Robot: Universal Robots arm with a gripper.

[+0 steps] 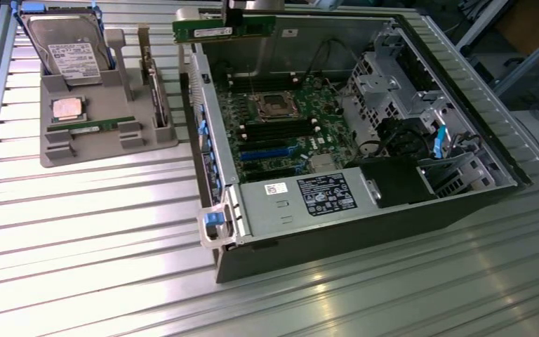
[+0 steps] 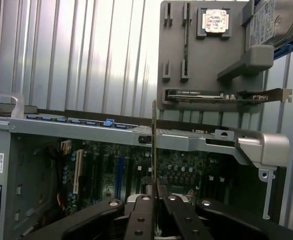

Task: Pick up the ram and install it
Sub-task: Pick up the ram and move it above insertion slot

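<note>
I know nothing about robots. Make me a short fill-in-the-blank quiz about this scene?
The ram held in the gripper is ____ in colour.
It hangs ____ the open computer case.
In the grey holder, a second ram stick lies beside the square silver ____.
Missing words: green; above; CPU.

The ram is a long, thin green stick with a small white label. It is held up in the air, level, over one corner of the open computer case.
</note>
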